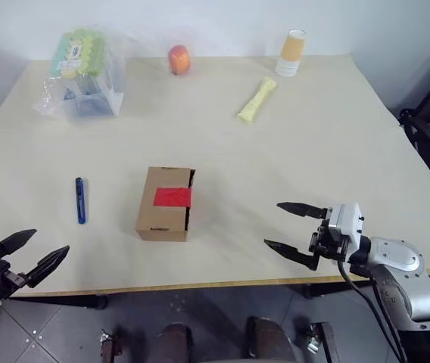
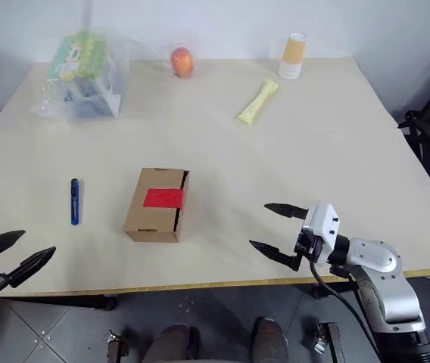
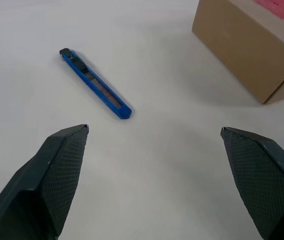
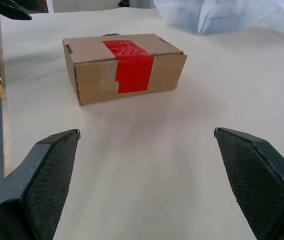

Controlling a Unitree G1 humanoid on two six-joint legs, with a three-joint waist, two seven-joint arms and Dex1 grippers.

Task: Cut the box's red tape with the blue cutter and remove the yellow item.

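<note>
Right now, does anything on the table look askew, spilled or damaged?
Nothing stands out. The box sits flat with its red tape intact, the blue cutter lies beside it, apart, and both the left gripper and right gripper hang open, holding nothing.

bare table surrounds box; cutter lies apart, seemingly unobstructed.

One box, one blue cutter, one fruit, one cup.

cutter left of box
</note>
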